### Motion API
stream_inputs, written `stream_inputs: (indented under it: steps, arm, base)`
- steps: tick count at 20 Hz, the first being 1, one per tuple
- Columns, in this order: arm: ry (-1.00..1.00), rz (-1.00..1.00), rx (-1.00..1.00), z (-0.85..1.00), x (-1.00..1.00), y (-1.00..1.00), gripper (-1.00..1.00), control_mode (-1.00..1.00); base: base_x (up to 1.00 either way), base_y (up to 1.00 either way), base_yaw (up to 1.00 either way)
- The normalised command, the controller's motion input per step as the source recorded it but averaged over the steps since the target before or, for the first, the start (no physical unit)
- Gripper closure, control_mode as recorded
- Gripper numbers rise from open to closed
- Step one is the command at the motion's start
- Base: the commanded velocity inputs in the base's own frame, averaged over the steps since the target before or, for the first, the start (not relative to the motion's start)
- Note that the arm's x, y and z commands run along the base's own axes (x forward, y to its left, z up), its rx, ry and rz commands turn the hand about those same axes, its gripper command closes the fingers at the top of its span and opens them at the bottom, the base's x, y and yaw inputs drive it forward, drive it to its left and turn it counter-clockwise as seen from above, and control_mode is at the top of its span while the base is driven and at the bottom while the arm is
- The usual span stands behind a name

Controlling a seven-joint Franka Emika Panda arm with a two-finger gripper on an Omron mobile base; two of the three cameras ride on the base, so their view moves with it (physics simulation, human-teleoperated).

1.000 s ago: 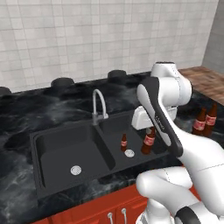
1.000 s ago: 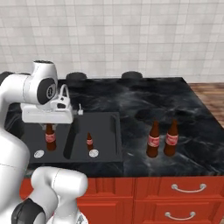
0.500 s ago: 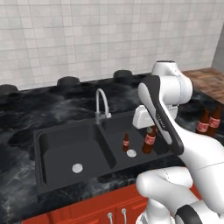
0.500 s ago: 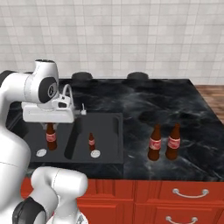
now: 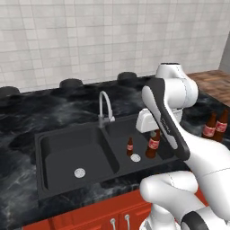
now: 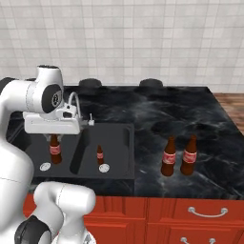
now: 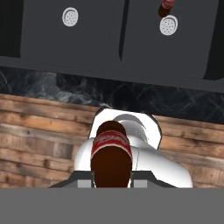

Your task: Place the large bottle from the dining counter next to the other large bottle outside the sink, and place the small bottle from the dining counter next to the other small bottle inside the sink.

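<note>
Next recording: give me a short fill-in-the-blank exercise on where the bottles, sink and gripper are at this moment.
1. The two large brown glass bottles with red labels stand on the black marble counter to the ___ of the black double-basin sink, seen from the right base view.
2. The small brown bottle in the sink stands beside a round silver ___.
3. The gripper has its jaws ___ on a small red-labelled brown bottle.

Missing words: right; drain; shut

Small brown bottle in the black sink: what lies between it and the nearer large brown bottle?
The sink's right wall and bare black marble counter, seen in right base view.
</note>
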Motion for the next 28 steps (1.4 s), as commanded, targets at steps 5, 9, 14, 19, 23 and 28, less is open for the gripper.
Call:
stream_inputs:
  steps: [5, 9, 14, 19, 23, 28]
  arm:
    - [0.0, 0.0, 0.0, 0.0, 0.0, 0.0, 1.0, 1.0]
    - [0.0, 0.0, 0.0, 0.0, 0.0, 0.0, 1.0, 1.0]
    - [0.0, 0.0, 0.0, -0.02, 0.28, -0.01, 1.0, -1.0]
    - [-0.01, 0.0, 0.0, -0.11, 0.81, -0.03, 1.0, -1.0]
    - [-0.04, 0.0, 0.0, -0.2, 0.42, -0.08, 1.0, -1.0]
    - [0.0, 0.0, -0.02, -0.34, 0.26, -0.23, 1.0, -1.0]
  base:
    - [0.0, 0.0, 0.0]
    - [0.0, 0.0, 0.0]
    - [0.0, 0.0, 0.0]
    - [0.0, 0.0, 0.0]
    - [0.0, 0.0, 0.0]
    - [0.0, 0.0, 0.0]
